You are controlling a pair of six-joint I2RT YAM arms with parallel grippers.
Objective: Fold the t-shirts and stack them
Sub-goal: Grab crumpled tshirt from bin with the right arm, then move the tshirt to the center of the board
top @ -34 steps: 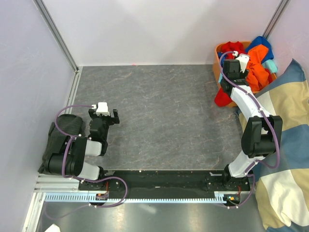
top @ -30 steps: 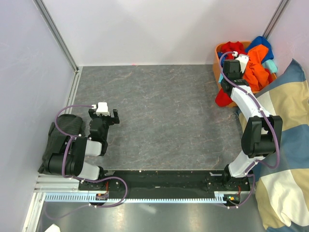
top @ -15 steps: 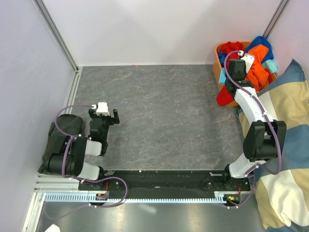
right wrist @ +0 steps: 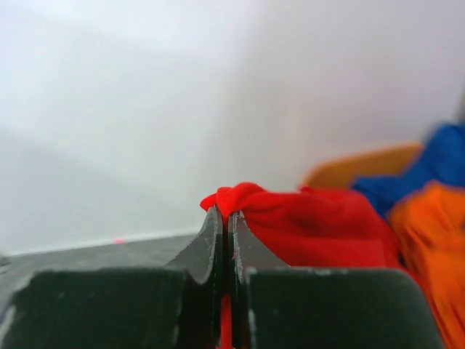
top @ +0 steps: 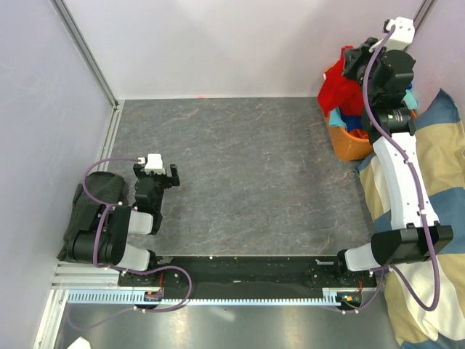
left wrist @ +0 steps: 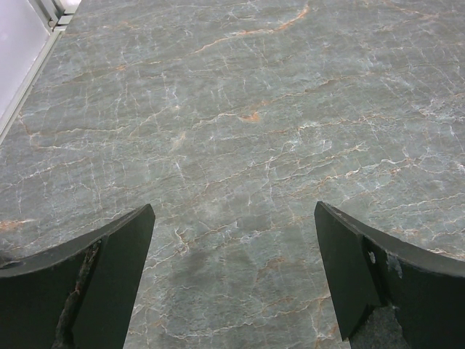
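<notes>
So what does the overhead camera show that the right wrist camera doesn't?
Only overhead: the whole grey table, the left pincer open over it, and the checked cushion. Only the wrist view: the right pincer shut tight on a pinch of the red shirt, with an orange shirt close by. Both: the red shirt and the orange basket.

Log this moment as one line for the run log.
right tool: shut on red shirt, held over basket | left tool: open, empty, over table | folding not begun
</notes>
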